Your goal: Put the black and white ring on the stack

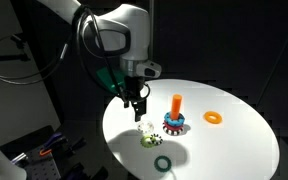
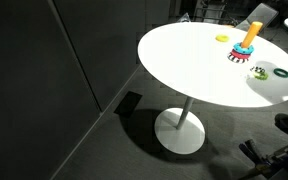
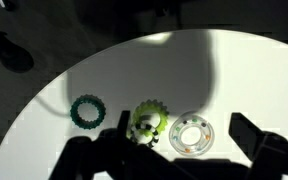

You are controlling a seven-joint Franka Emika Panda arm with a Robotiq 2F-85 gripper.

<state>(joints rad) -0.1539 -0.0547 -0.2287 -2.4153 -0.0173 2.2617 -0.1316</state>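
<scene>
The clear ring (image 3: pixel 191 135) is a pale, see-through ring with dark and coloured beads. It lies flat on the white table and shows in an exterior view (image 1: pixel 144 127) as a whitish spot. My gripper (image 3: pixel 184 140) is open and empty. It hangs above the ring (image 1: pixel 137 112) with one finger on each side of it. The stack (image 1: pixel 175 118) is an upright orange peg with blue and red toothed rings at its base. It stands apart from the gripper and also shows in an exterior view (image 2: pixel 247 45).
A yellow-green toothed ring (image 3: pixel 150 120) with a black-and-white chequered ring on it lies against the pale ring. A dark green ring (image 3: pixel 86 110) lies further out near the table edge (image 1: pixel 163 163). A flat orange ring (image 1: pixel 213 117) lies beyond the stack. The round table (image 1: pixel 234 145) drops off all around.
</scene>
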